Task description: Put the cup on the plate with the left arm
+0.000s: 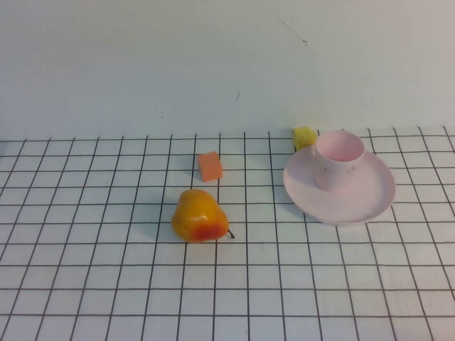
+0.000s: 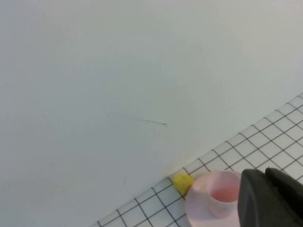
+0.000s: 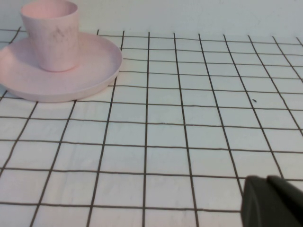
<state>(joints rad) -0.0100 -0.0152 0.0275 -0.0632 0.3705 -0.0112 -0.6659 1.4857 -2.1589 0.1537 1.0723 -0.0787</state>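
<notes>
Cup (image 1: pixel 338 159) upright on plate (image 1: pixel 370 201), toward far side. Light, stiff, smooth plastic; grip across rim. Left hand (image 2: pixel 270 198) raised well clear, right hand (image 3: pixel 272 201) low over table (image 1: pixel 85 284); openness of both unclear.

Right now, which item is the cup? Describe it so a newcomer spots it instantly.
Find the plate, wide and pale pink, right of centre on the gridded table. The cup stands upright on its far part, near a yellow block. It alone is hollow and handleless.
</notes>
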